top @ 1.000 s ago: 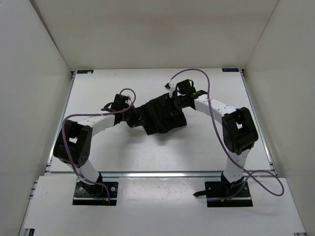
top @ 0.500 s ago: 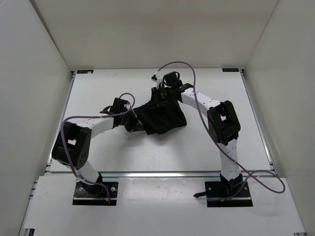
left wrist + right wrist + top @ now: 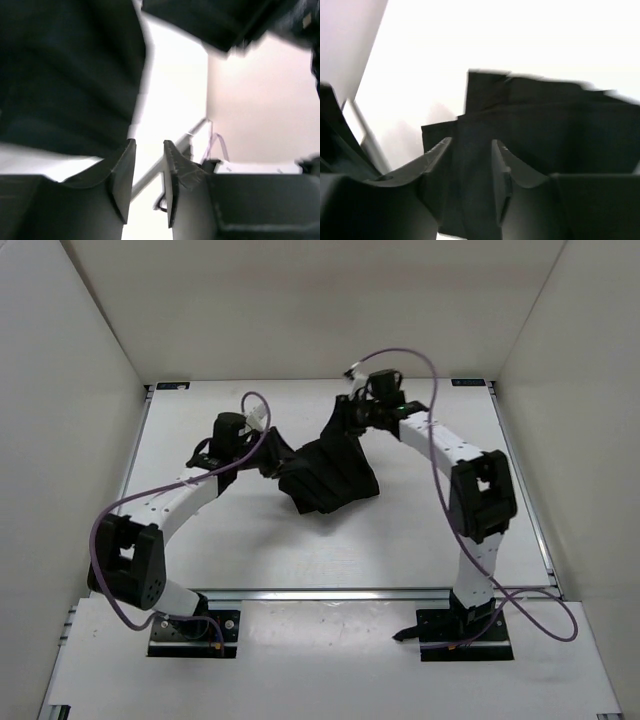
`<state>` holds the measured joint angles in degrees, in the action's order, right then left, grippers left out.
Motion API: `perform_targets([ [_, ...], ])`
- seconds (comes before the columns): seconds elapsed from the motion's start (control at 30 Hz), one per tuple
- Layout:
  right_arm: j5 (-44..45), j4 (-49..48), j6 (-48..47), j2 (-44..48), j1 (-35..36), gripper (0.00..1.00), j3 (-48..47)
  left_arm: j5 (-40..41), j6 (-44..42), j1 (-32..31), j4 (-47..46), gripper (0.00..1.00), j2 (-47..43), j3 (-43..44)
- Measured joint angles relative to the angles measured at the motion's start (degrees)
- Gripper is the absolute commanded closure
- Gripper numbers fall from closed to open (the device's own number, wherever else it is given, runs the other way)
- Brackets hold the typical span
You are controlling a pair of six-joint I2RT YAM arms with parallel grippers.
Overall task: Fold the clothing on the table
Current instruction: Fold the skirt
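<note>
The clothing (image 3: 328, 478) is a bunched black pleated heap in the middle of the table (image 3: 200, 535), with one flap reaching back toward the right arm. My left gripper (image 3: 262, 457) is at the heap's left edge. In the left wrist view the gripper (image 3: 149, 145) stands open, white table and a silver rail showing through the gap and the clothing (image 3: 65, 75) above and left of it. My right gripper (image 3: 346, 425) is at the heap's far edge. The right wrist view shows that gripper (image 3: 471, 142) with its jaws apart and the clothing (image 3: 555, 130) lying beyond the gap.
White enclosure walls close in the table on three sides. A silver rail (image 3: 330, 592) runs along the near edge. Purple cables (image 3: 130, 510) loop off both arms. The right arm's elbow (image 3: 482, 502) stands right of the heap.
Both grippers have gone from shut to open. The left wrist rose. The right wrist pulled back to the right. The clothing's far flap now trails toward the right gripper.
</note>
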<state>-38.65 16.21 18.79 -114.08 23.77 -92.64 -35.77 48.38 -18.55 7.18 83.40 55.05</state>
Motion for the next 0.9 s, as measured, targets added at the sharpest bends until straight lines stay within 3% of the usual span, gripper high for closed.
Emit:
perform_targets([
  [0.07, 1.8, -0.6, -0.7, 4.4, -2.8, 0.73, 1.0, -1.6, 0.8, -2.3, -3.0, 0.63, 1.0, 1.8],
  [0.1, 2.9, -1.2, -1.2, 7.3, -4.5, 0.94, 2.2, -2.7, 1.2, -3.6, -5.0, 0.75, 1.7, 2.1],
  [0.13, 3.6, -1.6, -1.9, 9.9, -5.9, 1.0, 3.4, -3.4, 2.0, -4.6, -6.8, 0.87, 2.3, 2.1],
  [0.2, 3.2, -4.2, -1.5, 14.9, -8.2, 1.0, 7.8, -5.0, 3.1, -6.0, -10.4, 0.98, 3.7, 1.4],
  [0.3, 0.5, -8.1, -0.7, 18.6, -10.3, 0.99, 15.5, -7.4, 4.7, -7.6, -15.6, 0.99, 6.4, -0.5],
  [0.43, -3.5, -9.8, -0.3, 15.6, -10.3, 1.0, 23.6, -9.6, 4.6, -10.0, -19.7, 1.0, 13.0, -1.9],
  [0.53, -5.7, -9.4, -0.5, 10.1, -8.6, 1.0, 24.5, -9.8, 4.2, -11.3, -19.7, 1.0, 17.7, -3.5],
  [0.7, -7.0, -8.2, -1.2, 3.1, -5.2, 1.0, 22.4, -5.5, -0.9, -11.5, -10.6, 1.0, 21.4, -3.3],
  [0.9, -7.0, -8.0, -2.2, -0.6, -4.1, 1.0, 19.2, 2.9, -7.3, -6.8, 0.2, 1.0, 21.9, -1.1],
])
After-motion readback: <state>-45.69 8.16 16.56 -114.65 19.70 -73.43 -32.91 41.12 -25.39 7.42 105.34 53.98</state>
